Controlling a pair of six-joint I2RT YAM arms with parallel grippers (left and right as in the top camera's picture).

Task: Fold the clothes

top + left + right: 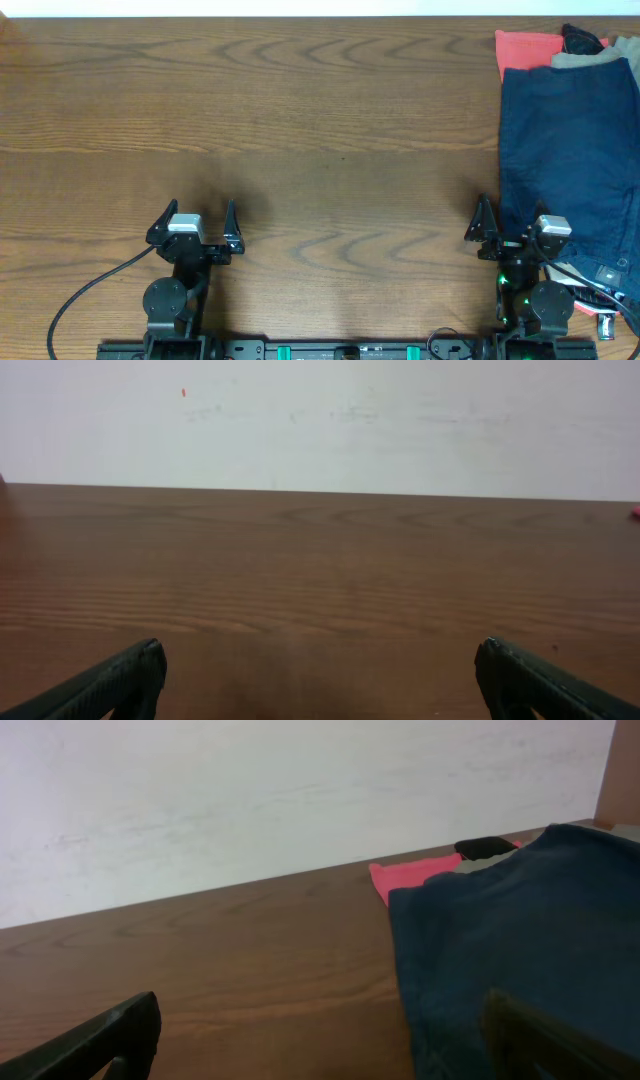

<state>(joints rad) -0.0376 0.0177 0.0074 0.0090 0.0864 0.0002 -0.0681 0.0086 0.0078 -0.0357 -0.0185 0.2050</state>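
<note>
Shorts (565, 150) lie flat at the table's (300, 120) right edge, overlapping a red cloth (525, 48) and grey garment (612, 55). The left gripper (201, 210) and right gripper (512, 218) are spread, holding nothing.

- Soft, even light is falling across the table (300, 110), casting only faint shadows.
- The white wall (400, 430) is glaring slightly in wrist views.
- Close fingertips (120, 680) are showing soft, blurred edges.

Dark navy soft-cloth shorts (565, 140) lie on the brown wooden surface (300, 120), ahead and right of the right claw (512, 222).
</note>
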